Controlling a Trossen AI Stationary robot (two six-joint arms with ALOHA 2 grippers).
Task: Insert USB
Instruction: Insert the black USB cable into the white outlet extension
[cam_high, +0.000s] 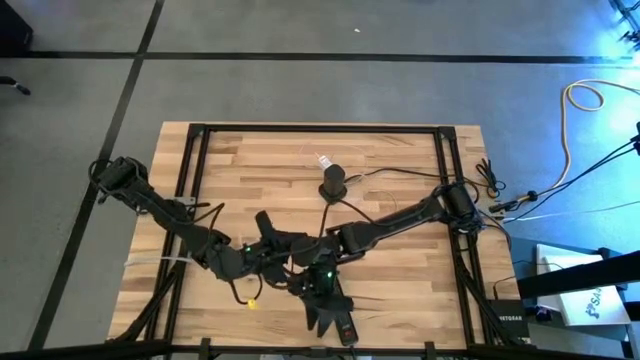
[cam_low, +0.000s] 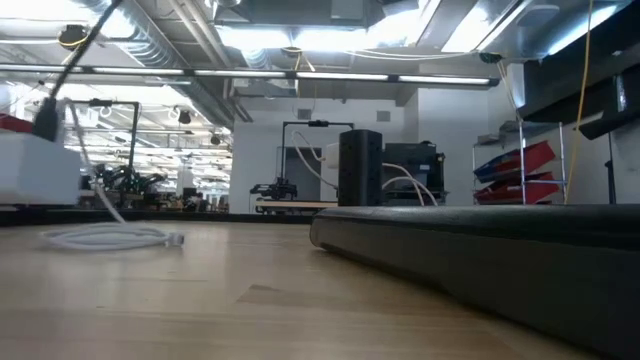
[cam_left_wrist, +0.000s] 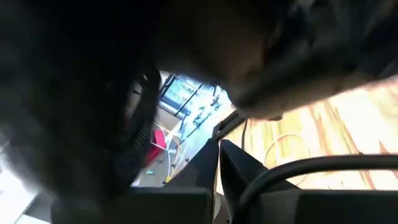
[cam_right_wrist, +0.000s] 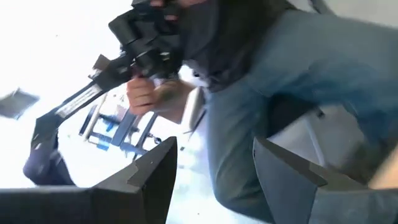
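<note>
A black upright USB block (cam_high: 333, 183) stands on the wood table past its middle, with a white plug and thin cable (cam_high: 323, 160) lying just beyond it. In the low view the block (cam_low: 360, 168) shows with white cables running into it. Both arms are held raised near the table's near edge. My left gripper (cam_high: 268, 232) sits left of centre, and its fingers (cam_left_wrist: 219, 163) meet, shut on nothing. My right gripper (cam_high: 338, 322) is at the near edge, pointing off the table, with its fingers (cam_right_wrist: 214, 177) partly open and nothing between them.
A white cable coil (cam_low: 110, 238) lies on the table toward its left side, and a small yellow piece (cam_high: 250, 300) hangs on my left arm's cable. Black frame rails (cam_high: 190, 160) run along the table's sides. A person in jeans (cam_right_wrist: 280, 81) stands beyond the near edge, holding a dark handle.
</note>
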